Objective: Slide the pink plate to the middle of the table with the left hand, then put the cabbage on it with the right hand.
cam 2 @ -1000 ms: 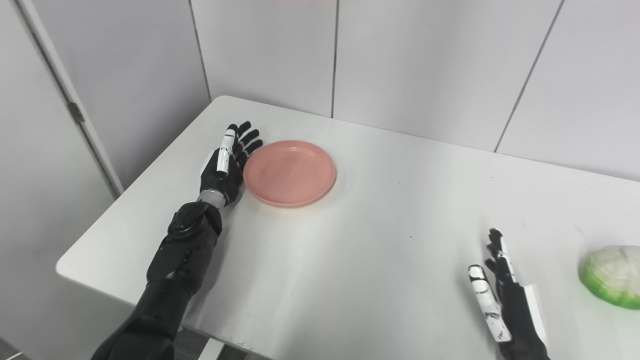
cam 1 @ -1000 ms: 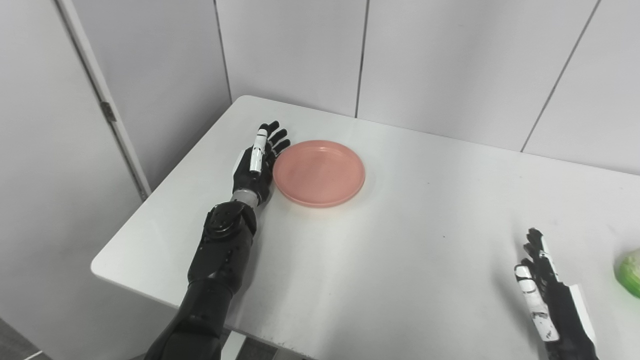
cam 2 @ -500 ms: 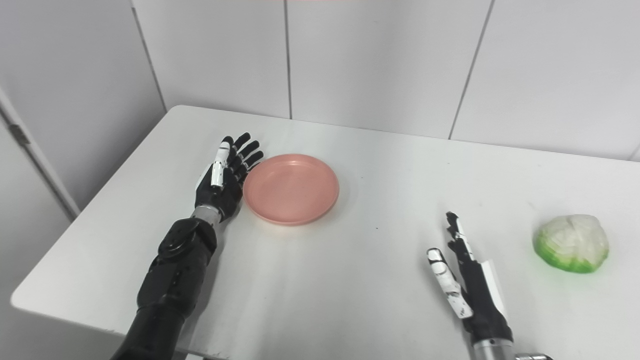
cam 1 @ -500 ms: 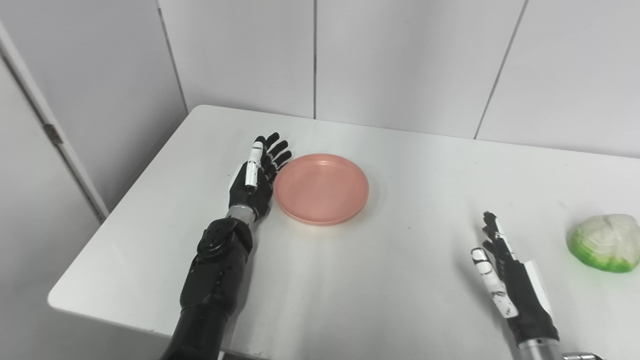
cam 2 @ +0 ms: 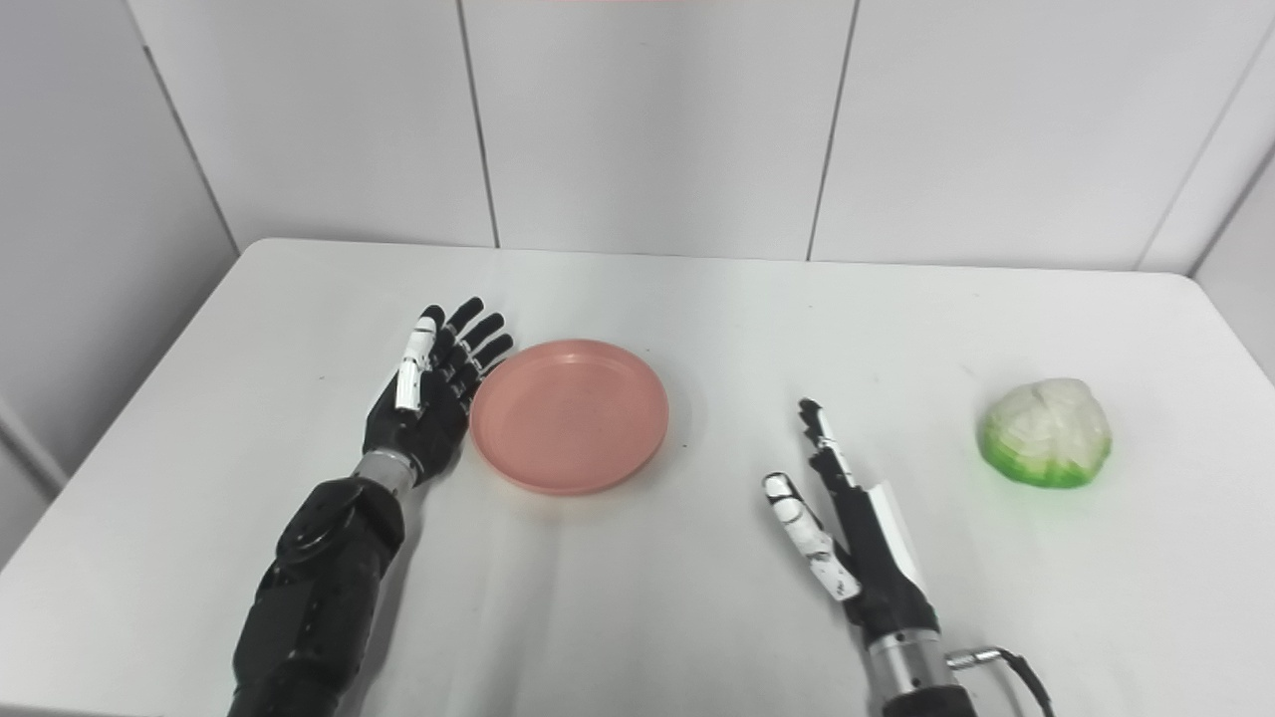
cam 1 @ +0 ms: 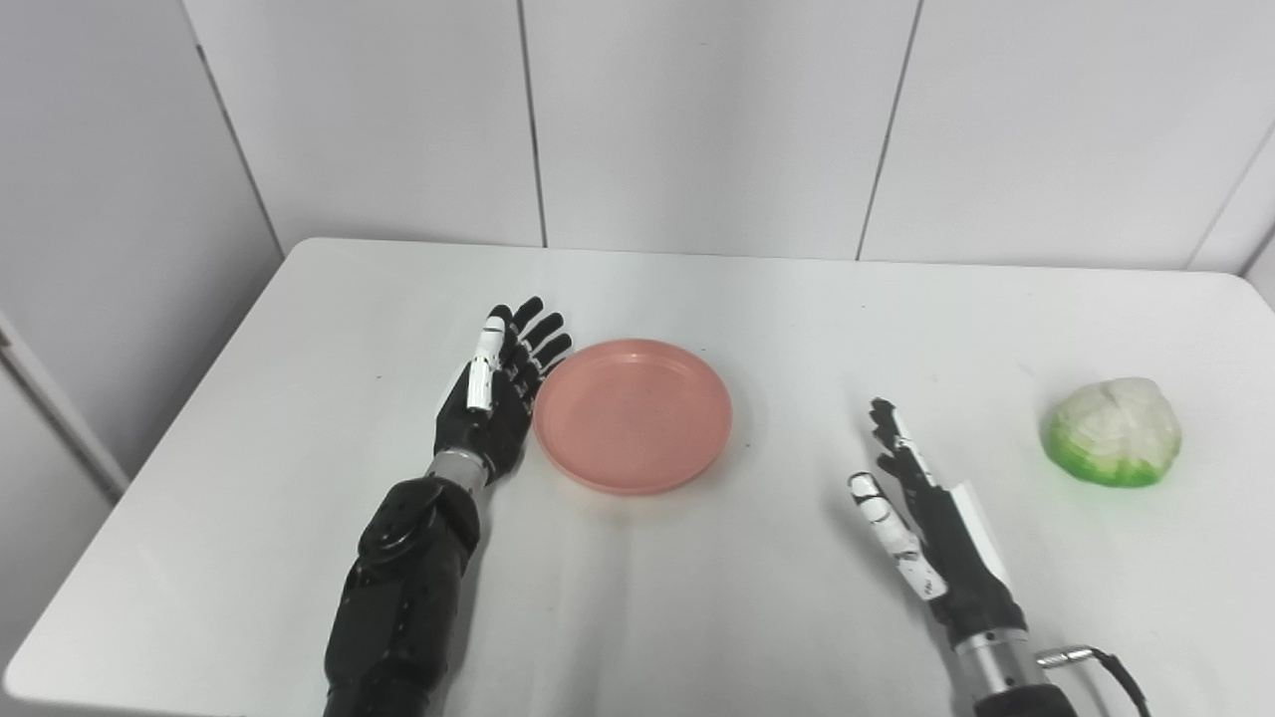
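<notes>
A round pink plate (cam 1: 634,414) lies flat on the white table, left of centre. My left hand (cam 1: 493,398) stands on edge against the plate's left rim, open, fingers straight and pointing away from me. A green and white cabbage (cam 1: 1113,432) sits at the right side of the table. My right hand (cam 1: 921,518) hovers open over the table between plate and cabbage, well short of the cabbage, palm turned left, holding nothing.
The white table (cam 1: 797,319) runs back to a grey panelled wall (cam 1: 697,119). Its left edge drops off beside another wall panel. A thin cable (cam 1: 1101,662) trails from my right wrist.
The camera has swung right, so the whole table and the cabbage are now in view. The plate sits clearly further right on the table, with my left hand still at its rim.
</notes>
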You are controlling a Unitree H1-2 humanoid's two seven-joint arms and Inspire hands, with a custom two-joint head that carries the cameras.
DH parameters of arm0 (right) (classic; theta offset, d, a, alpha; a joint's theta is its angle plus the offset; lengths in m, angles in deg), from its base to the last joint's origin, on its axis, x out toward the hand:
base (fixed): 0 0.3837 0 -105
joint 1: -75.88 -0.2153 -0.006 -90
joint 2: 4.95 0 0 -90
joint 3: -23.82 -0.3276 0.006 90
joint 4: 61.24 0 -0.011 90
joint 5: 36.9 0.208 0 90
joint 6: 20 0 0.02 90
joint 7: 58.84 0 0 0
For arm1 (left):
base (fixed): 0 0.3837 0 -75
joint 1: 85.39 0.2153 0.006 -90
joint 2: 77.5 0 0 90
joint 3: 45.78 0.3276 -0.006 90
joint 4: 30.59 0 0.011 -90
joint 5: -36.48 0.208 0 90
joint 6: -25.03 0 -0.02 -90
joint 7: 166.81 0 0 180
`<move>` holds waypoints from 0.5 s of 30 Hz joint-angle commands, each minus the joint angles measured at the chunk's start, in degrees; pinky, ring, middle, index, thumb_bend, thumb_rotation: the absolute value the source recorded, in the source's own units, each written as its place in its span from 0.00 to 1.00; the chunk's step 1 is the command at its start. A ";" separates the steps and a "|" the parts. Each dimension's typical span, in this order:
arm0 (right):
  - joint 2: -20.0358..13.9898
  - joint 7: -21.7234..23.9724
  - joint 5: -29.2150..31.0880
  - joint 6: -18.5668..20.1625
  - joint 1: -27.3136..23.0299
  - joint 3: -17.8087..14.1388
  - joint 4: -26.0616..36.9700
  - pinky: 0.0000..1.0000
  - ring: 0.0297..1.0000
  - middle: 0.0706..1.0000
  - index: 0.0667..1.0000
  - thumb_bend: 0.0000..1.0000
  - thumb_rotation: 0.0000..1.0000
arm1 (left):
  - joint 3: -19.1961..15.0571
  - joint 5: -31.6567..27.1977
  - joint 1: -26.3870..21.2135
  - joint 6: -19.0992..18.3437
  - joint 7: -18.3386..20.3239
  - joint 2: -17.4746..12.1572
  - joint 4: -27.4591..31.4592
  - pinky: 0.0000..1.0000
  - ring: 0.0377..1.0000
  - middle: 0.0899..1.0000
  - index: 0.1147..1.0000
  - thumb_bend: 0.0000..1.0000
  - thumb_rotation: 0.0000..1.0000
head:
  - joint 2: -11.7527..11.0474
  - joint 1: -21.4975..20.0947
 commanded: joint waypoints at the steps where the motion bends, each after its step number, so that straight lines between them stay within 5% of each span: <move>1: 2.02 -0.81 0.35 -0.39 0.74 1.33 -1.86 0.94 0.96 0.97 0.98 0.31 1.00 | 0.80 -0.02 -0.22 -1.49 0.48 0.40 1.61 0.92 0.91 0.91 0.90 0.38 1.00 | -0.04 0.01; 15: 3.38 -1.12 -0.28 -0.69 0.72 2.26 -2.21 0.95 0.97 0.98 0.98 0.30 1.00 | 4.98 1.21 1.22 -1.86 0.63 3.85 2.03 0.92 0.92 0.92 0.92 0.37 1.00 | 1.15 -4.89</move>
